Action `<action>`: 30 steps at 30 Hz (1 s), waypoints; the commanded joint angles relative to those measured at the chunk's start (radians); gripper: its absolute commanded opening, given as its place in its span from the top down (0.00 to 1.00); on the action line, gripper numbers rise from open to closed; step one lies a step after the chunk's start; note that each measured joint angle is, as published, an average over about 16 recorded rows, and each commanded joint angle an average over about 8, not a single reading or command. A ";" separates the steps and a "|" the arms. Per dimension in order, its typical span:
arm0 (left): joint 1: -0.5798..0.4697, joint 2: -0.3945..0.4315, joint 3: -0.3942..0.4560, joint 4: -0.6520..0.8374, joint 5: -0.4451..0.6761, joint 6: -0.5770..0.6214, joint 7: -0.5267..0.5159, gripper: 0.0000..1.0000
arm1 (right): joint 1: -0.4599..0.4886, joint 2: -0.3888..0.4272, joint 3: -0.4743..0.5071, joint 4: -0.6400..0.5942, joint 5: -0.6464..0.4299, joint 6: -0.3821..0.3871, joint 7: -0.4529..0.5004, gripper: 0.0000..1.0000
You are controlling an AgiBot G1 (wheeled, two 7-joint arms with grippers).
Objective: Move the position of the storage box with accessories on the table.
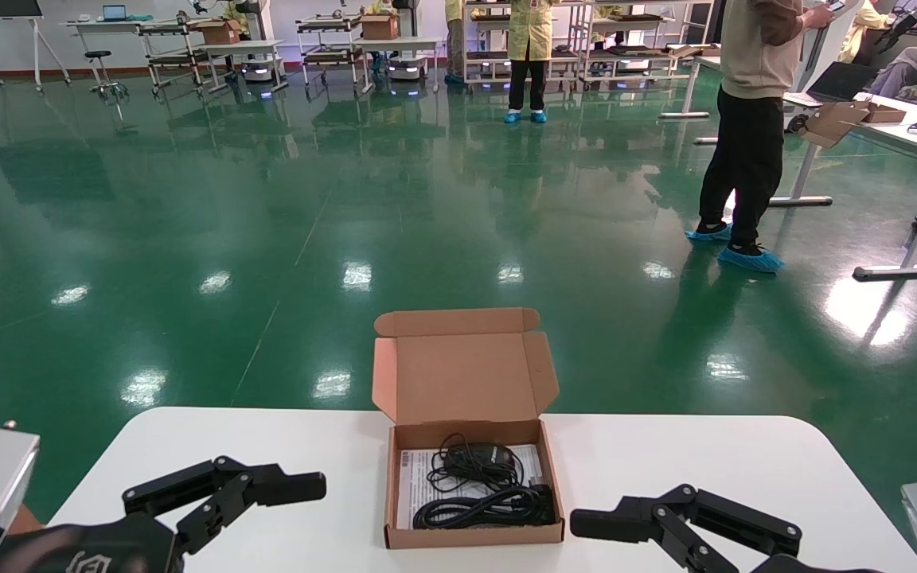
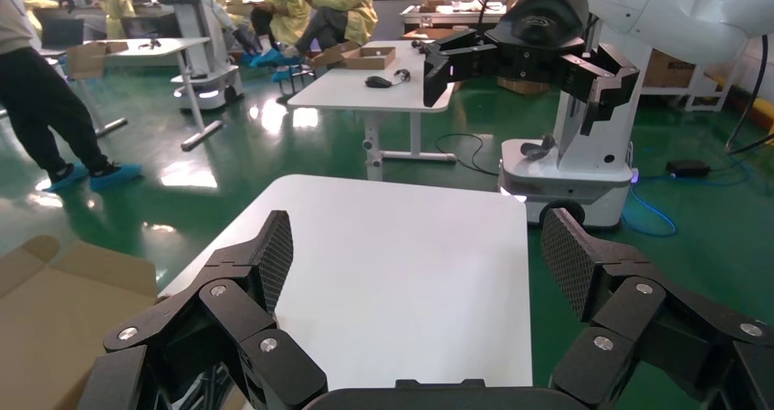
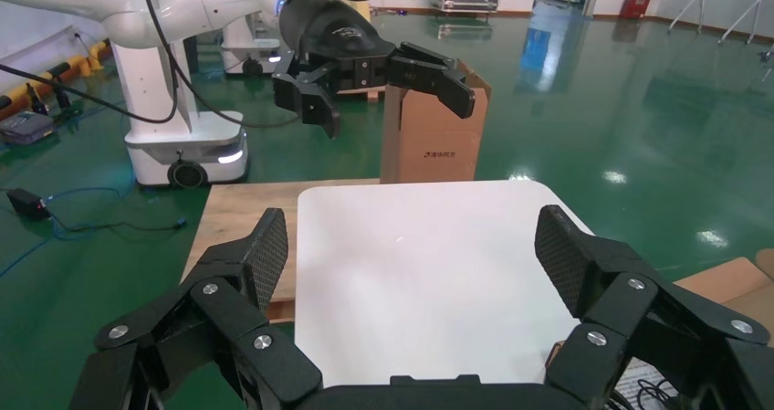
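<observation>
near the middle of the white table [image 1: 665,461], a little closer to its far edge than its near one, sits the cardboard storage box [image 1: 474,485] with its hinged lid [image 1: 462,374] standing upright toward the far edge. inside the box lie the accessories: a black mouse with its coiled cord [image 1: 470,461] on the far side, a thicker bundled black cable [image 1: 486,508] along the near wall, and a white printed sheet [image 1: 411,477] under both.

well above the table, the left gripper [image 1: 263,497] hangs to the left of the box, apart from it, fingers spread wide with nothing between them; the left wrist view shows the same gap over bare tabletop, with the box's brown flap [image 2: 64,328] at one side. the right gripper [image 1: 649,521] hangs to the right of the box, not touching, also spread wide and holding nothing, and its wrist view shows the textured pads [image 3: 271,255] far apart above the white top.
</observation>
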 commanded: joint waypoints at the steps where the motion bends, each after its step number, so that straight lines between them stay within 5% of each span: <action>1: 0.000 0.000 0.000 0.000 0.000 0.000 0.000 0.00 | 0.000 0.000 0.000 0.000 0.000 0.000 0.000 0.00; 16: 0.000 0.000 0.000 0.000 0.000 0.000 0.000 0.00 | 0.051 -0.002 -0.033 0.002 -0.054 -0.034 0.018 0.00; 21: 0.000 0.000 0.000 0.000 0.000 0.000 0.000 0.00 | 0.252 -0.038 -0.124 -0.094 -0.228 -0.065 0.093 0.00; 30: 0.000 0.000 0.000 0.000 0.000 0.000 0.000 0.00 | 0.651 -0.231 -0.295 -0.502 -0.561 -0.049 0.261 0.00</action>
